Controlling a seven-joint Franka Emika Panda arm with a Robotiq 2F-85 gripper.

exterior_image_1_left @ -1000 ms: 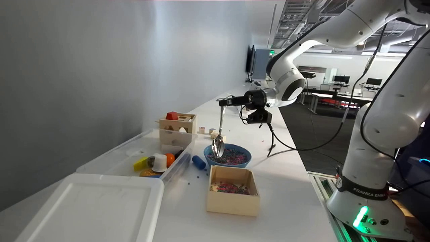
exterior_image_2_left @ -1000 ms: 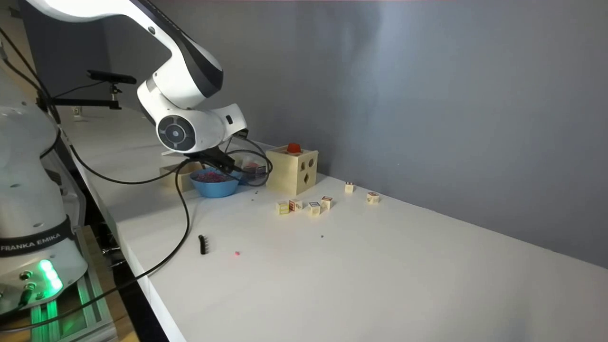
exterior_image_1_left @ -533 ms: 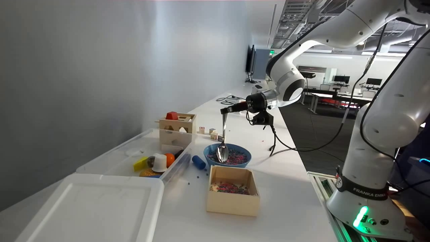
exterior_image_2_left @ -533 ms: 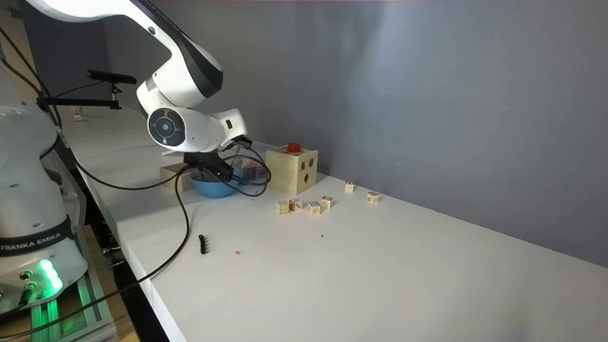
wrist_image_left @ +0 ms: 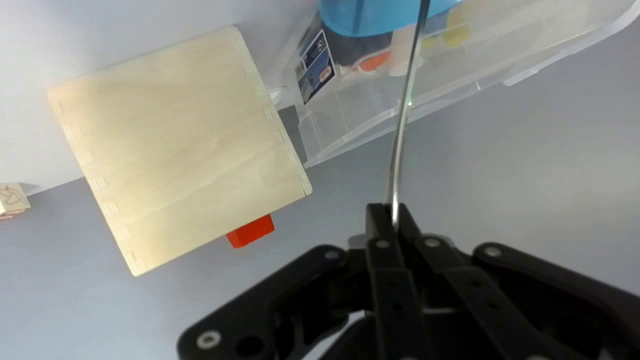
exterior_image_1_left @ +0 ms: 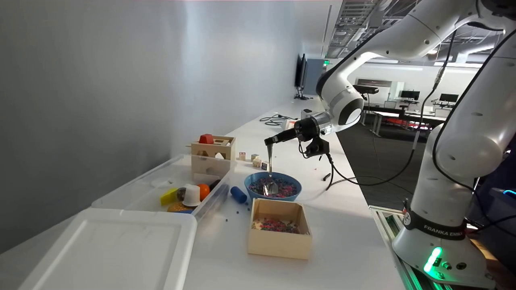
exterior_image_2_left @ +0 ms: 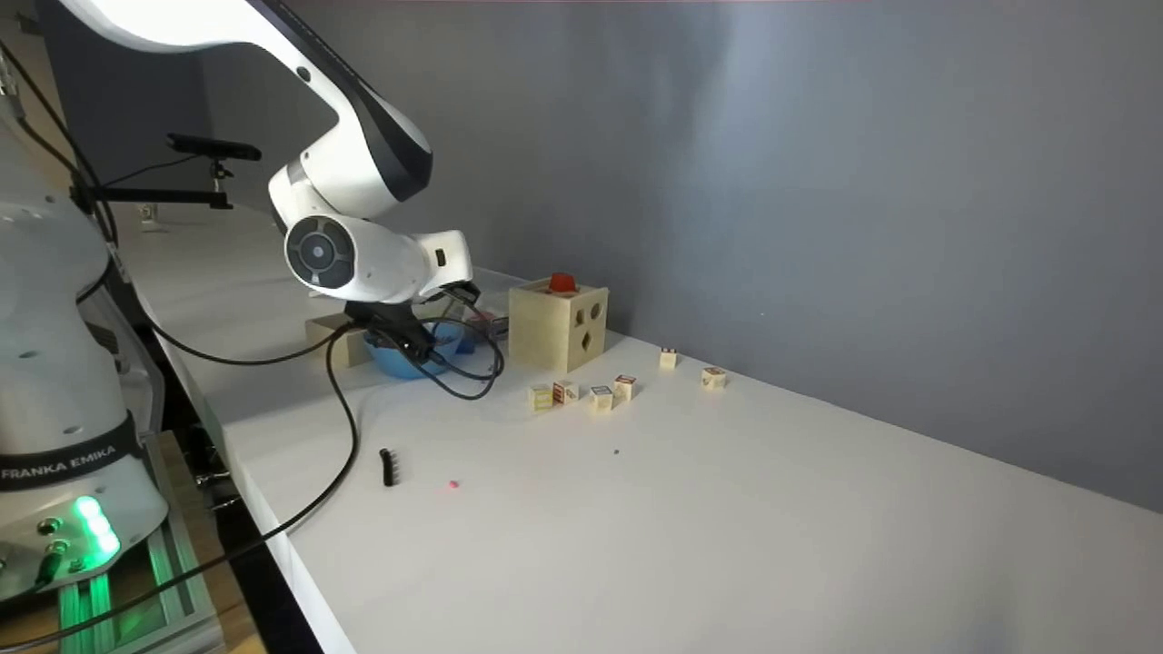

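My gripper [exterior_image_1_left: 267,141] is shut on the handle end of a metal spoon [exterior_image_1_left: 270,187], which hangs down almost upright. In the wrist view the spoon's thin handle [wrist_image_left: 406,100] runs up from between the fingertips [wrist_image_left: 377,217]. The spoon's tip is inside a blue bowl [exterior_image_1_left: 287,177] of small pink and dark beads [exterior_image_1_left: 285,188]; how deep it dips I cannot tell. The bowl's wall [wrist_image_left: 370,20] shows at the top of the wrist view. Beside it stands an open wooden box [exterior_image_1_left: 280,244] with similar beads in its bottom. An exterior view hides the fingers behind the wrist.
A wooden shape-sorter box [exterior_image_2_left: 554,329] with a red block [exterior_image_2_left: 562,282] on top stands near the wall. Next to the bowl lie a blue cylinder [exterior_image_1_left: 238,194], a clear bin [exterior_image_1_left: 141,189] of toys and a white lid [exterior_image_1_left: 113,245]. Several letter blocks [exterior_image_2_left: 601,398] lie beyond.
My gripper has tilted its fingertips downward and come lower, shifting slightly. The spoon, still held, has gone from over the bowl's near rim down into the bowl.
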